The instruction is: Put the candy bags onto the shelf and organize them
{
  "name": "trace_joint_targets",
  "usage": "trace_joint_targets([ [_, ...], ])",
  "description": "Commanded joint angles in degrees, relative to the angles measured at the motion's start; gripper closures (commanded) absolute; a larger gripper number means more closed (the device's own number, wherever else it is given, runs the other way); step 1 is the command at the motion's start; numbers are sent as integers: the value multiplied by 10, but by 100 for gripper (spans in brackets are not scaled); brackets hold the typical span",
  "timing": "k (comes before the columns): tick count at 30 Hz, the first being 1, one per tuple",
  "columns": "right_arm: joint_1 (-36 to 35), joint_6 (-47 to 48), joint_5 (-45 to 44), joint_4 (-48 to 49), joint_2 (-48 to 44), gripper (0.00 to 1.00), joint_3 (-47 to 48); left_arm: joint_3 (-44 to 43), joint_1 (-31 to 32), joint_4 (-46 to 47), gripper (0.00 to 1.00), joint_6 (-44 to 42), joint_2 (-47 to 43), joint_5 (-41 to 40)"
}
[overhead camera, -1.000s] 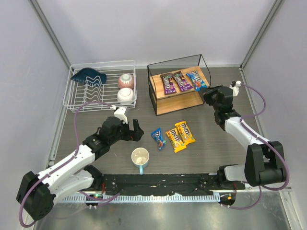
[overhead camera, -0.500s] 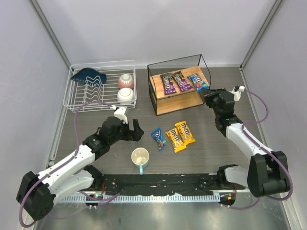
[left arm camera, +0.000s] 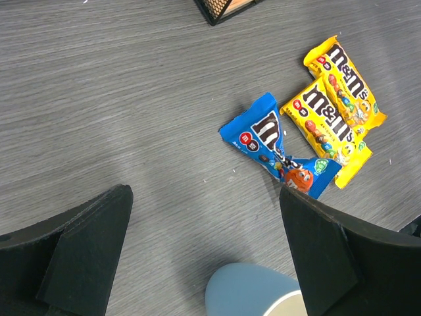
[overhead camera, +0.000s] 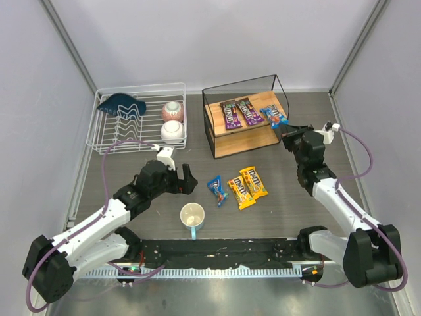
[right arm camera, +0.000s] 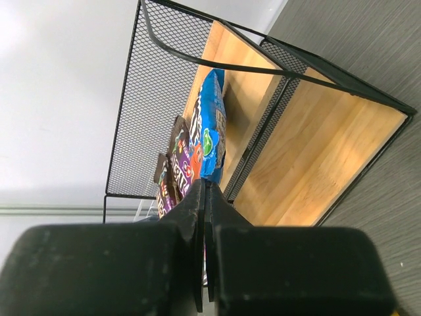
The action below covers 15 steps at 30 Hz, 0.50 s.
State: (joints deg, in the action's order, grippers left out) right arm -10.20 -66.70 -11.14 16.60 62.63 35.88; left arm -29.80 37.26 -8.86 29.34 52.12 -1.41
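The shelf point(overhead camera: 245, 142) stands at the back centre. Two purple candy bags point(overhead camera: 231, 113) point(overhead camera: 250, 110) and one blue bag point(overhead camera: 272, 115) lie on its top board. They also show in the right wrist view: the blue bag point(right arm camera: 212, 125), a purple bag point(right arm camera: 181, 161), the shelf point(right arm camera: 316, 158). My right gripper point(overhead camera: 288, 133) point(right arm camera: 205, 187) is shut on the end of this blue bag, just right of the shelf's front corner. A second blue bag point(overhead camera: 217, 189) point(left arm camera: 276, 148) and two yellow bags point(overhead camera: 240, 192) point(overhead camera: 254, 181) point(left arm camera: 325, 128) point(left arm camera: 345, 82) lie on the table. My left gripper point(overhead camera: 187, 179) point(left arm camera: 204, 197) is open and empty, left of the blue bag.
A light-blue mug point(overhead camera: 192, 217) point(left arm camera: 256, 293) stands near the front, just below my left gripper. A white wire dish rack point(overhead camera: 135, 135) at the back left holds two bowls and a dark blue item. Grey walls close in both sides.
My right gripper has drawn back from the shelf, toward the right and the front. The blue bag has moved with it. The left arm has not moved.
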Motion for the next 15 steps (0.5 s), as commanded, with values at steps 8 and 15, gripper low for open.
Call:
trace_joint_targets([
  [8, -4, 4, 11, -23, -51, 99, -18, -12, 4, 6, 0, -5, -7, 4],
  [15, -5, 12, 12, -38, -72, 99, -16, -13, 5, 6, 0, -6, -3, 4],
])
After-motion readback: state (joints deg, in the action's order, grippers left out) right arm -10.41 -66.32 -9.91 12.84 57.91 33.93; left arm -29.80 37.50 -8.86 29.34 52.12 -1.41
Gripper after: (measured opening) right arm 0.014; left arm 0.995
